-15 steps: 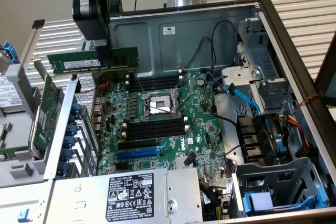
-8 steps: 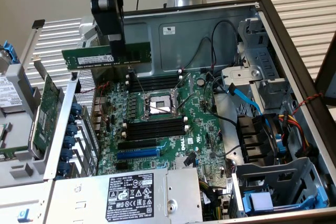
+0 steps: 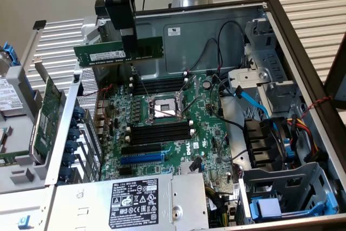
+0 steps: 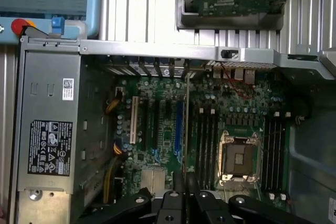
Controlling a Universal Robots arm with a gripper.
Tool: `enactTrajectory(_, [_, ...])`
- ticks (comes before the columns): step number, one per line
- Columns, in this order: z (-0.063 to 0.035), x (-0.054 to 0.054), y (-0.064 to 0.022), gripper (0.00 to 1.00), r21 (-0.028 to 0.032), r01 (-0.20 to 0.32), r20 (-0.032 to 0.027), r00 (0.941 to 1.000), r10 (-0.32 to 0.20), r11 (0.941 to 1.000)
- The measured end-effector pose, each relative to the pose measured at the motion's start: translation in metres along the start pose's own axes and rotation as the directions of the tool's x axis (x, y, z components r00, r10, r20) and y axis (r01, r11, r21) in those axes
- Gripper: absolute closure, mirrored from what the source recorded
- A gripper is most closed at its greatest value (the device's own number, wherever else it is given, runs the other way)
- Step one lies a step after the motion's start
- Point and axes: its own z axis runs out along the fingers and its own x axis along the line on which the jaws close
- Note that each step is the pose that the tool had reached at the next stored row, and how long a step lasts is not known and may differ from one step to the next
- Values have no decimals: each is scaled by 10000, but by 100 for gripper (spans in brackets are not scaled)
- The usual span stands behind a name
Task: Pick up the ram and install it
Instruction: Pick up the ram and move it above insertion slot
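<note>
The ram (image 3: 102, 55) hangs level and on edge in the air above the open computer case (image 3: 303, 68), at about eleven o'clock from the CPU socket (image 3: 164, 106) in the exterior view. The claw (image 3: 128, 52) is clamped on it near mid-length, pinching its flat faces. It looks light, thin and stiff, yet fragile (chips and edge contacts are best left untouched), so a central hold on the top edge suits it. Black memory slots (image 3: 159, 86) lie at twelve o'clock of the socket on the motherboard (image 3: 211, 133).

Matt green circuit-board ram (image 3: 97, 55) — bare, dull grey sheet-metal case (image 3: 178, 52), smooth black plastic memory slots (image 3: 162, 132)
</note>
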Motion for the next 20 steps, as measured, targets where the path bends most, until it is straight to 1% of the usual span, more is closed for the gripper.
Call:
enactTrajectory(3, [11,-24,-44,87,4,-3,34,10000,3,10000])
enactTrajectory(9, [14,-88,-92,87,31,-3,122,9999,2,10000])
enactTrajectory(15, [18,-167,-151,87,83,-3,143,9999,2,10000])
enactTrajectory(20, [29,-237,-210,87,99,-3,152,9999,2,10000])
